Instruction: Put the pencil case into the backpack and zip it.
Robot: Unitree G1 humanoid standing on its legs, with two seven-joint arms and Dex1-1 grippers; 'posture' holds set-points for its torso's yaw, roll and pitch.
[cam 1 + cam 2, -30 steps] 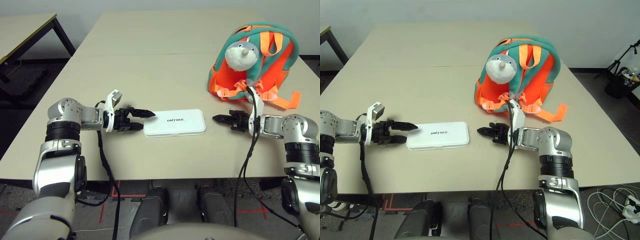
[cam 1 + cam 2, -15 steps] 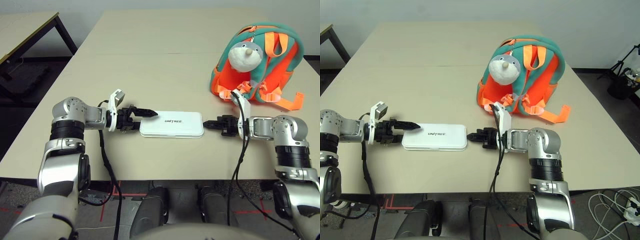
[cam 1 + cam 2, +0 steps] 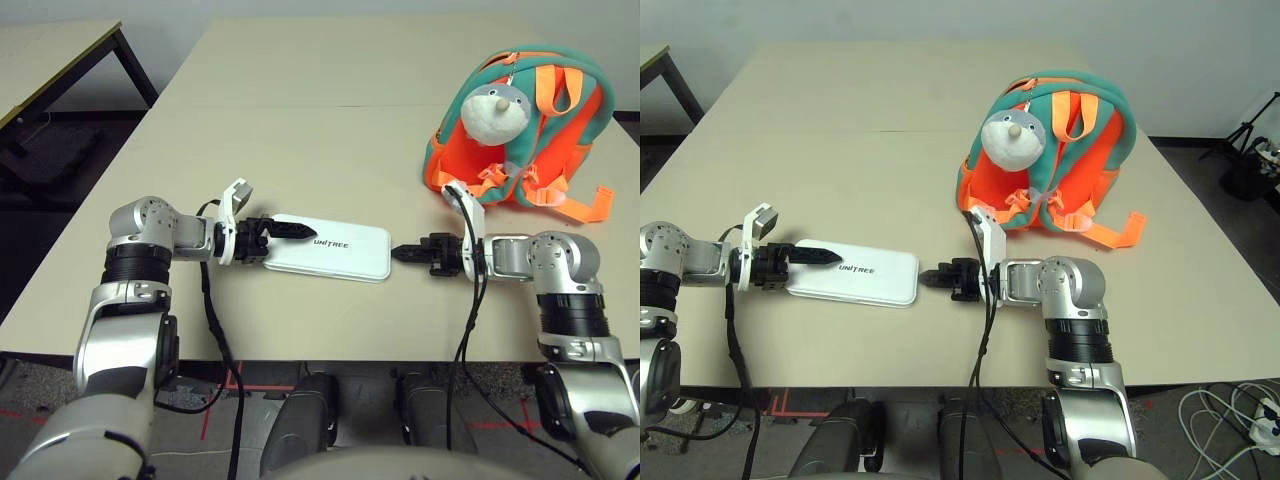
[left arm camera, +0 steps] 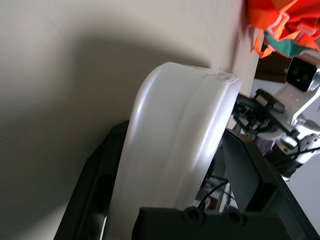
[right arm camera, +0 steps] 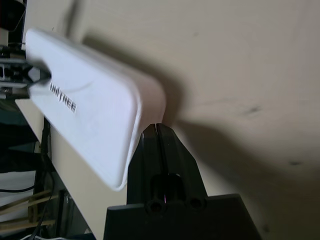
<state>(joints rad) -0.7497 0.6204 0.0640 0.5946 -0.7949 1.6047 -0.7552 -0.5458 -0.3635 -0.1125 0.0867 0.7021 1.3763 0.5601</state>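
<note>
The pencil case (image 3: 345, 247) lies on the surface (image 3: 300, 150), nearer the robot than the backpack (image 3: 1080, 140). At its left end, the left hand (image 4: 175, 135) straddles it, fingers apart; firm grip uncertain. At its right end, the right hand (image 5: 156, 125) is pressed together, apparently touching. Insertion and zipping remain.

Long beige tabletop (image 3: 300, 150), thin seam across it toward the far end. Plain pale wall (image 3: 890, 30) behind. Second table (image 3: 50, 55) with dark legs stood off to the left. Floor (image 3: 1188, 190) was dark grey, red tape lines (image 3: 205, 415) near the front edge. White cables (image 3: 1205, 430) lay coiled at right, black tripod (image 3: 1245, 130) beyond.
</note>
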